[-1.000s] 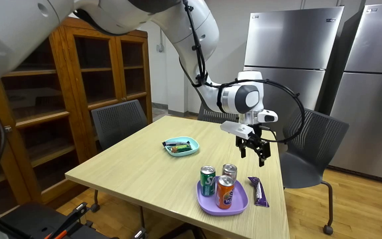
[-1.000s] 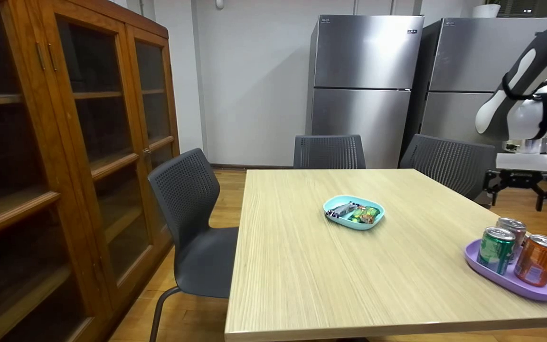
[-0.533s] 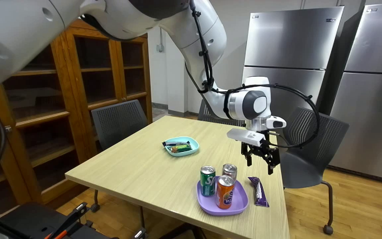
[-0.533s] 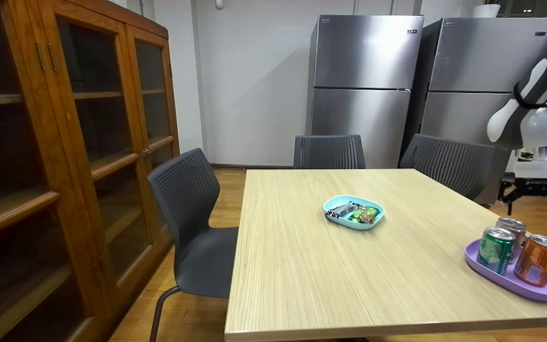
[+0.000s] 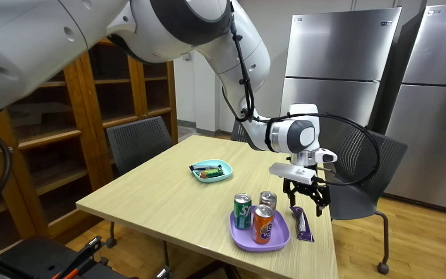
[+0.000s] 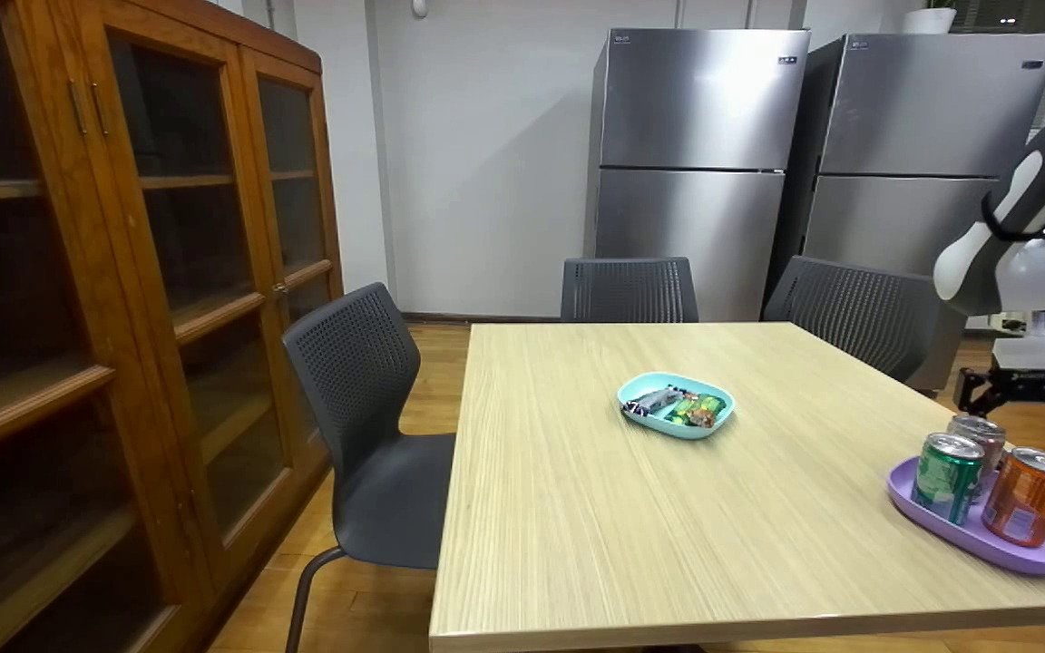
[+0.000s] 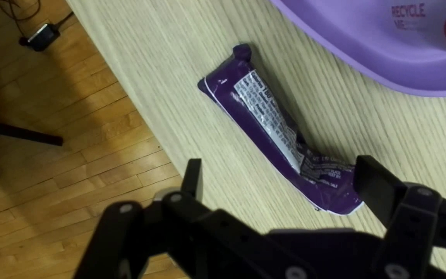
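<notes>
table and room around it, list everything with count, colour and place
wrapped bar: 1, purple, on the table beside the purple tray
purple tray: 1, purple, on the table
cans: 3, green, orange, silvery, upright on the purple tray
turquoise tray: 1, turquoise, on the table
snack packets: at least 2, green and dark-silver, in the turquoise tray
chairs: 3, dark grey, around the table
table: 1, pale wood, amid the chairs
cabinet: 1, brown, behind one chair
refrigerators: 2, silver, beyond the table
pot: 1, white, above a refrigerator
cabled device: 1, black, on the floor
platform: 1, black, lower left of an exterior view
robot arm: 1, white, over the table
gripper: 1, black, open, by the wrapped bar
</notes>
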Available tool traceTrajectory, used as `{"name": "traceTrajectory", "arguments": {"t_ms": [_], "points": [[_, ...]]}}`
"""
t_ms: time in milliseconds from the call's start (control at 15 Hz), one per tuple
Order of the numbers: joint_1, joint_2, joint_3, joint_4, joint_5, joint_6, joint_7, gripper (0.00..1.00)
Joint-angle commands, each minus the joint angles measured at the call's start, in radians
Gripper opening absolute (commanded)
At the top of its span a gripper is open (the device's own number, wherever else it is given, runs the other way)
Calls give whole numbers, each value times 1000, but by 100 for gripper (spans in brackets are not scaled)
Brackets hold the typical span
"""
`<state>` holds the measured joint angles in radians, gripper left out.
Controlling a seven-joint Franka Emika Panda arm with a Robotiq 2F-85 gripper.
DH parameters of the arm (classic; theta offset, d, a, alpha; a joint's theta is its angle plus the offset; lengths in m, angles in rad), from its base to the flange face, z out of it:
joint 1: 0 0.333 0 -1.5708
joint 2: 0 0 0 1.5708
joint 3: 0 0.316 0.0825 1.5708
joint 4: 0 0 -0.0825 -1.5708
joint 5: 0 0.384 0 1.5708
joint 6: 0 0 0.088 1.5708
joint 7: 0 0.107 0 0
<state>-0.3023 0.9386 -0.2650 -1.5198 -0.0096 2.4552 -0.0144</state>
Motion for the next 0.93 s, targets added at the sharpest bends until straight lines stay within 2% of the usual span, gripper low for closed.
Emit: {"name": "traceTrajectory", "arguments": {"t_ms": [0, 600, 667, 733, 867], "points": [[-34, 48, 28, 80, -21, -56, -53, 100], [-58, 125, 50, 198, -18, -136, -118, 100], [-59, 135, 52, 212, -19, -144, -122, 75], [-60, 147, 53, 228, -19, -154, -124, 72], [-65, 170, 65, 256, -12, -175, -130, 58]]}}
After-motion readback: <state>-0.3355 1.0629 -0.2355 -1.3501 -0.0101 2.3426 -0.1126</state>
